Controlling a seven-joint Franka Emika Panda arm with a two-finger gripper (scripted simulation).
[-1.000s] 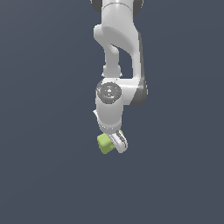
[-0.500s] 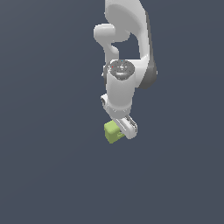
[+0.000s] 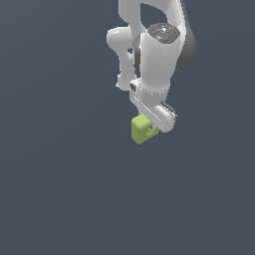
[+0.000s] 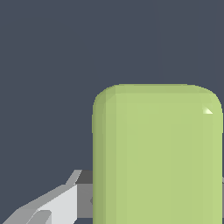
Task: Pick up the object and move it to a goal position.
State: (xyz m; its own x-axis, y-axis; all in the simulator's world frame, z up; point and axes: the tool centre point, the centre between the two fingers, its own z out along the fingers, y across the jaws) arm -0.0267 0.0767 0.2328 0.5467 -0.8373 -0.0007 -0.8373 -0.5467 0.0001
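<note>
Lime-green block (image 3: 142,129) held aloft, clamped in tool (image 3: 153,123) at end of white arm (image 3: 157,55), just below wrist. Tool closed on block; one finger (image 4: 52,203) visible beside it in wrist view. No surface, no goal marker visible. Risk: block sits off-centre in tool, may slip or rotate under fast swing.

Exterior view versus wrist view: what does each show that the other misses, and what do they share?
Only the exterior view shows the white arm reaching down and the whole green block hanging under the gripper, held off any surface. Only the wrist view shows the block's smooth rounded face up close, filling much of the picture, with one grey finger beside it. Both show the lime-green block at the fingers against a plain dark background.
</note>
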